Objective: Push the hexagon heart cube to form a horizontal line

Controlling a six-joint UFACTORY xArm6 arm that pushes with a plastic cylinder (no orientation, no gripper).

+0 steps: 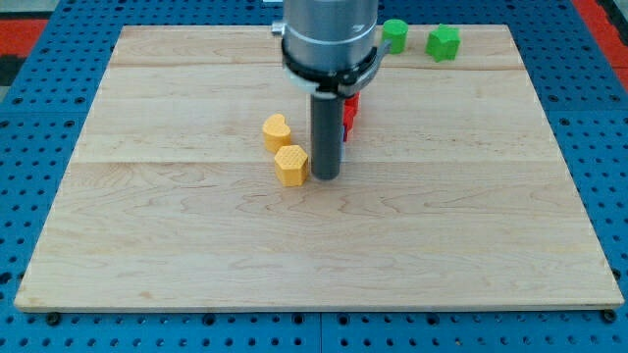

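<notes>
A yellow hexagon block [290,165] lies near the middle of the wooden board [196,255]. A yellow heart block [277,131] sits just above it, touching or nearly so. A red block [350,111], probably a star, is mostly hidden behind the rod, to the right of the heart. My tip [325,176] rests on the board right beside the hexagon's right side, touching it or almost.
Two green blocks stand at the board's top edge to the right: a rounded one [394,35] and a star-like one [443,42]. A blue perforated surface [29,118] surrounds the board.
</notes>
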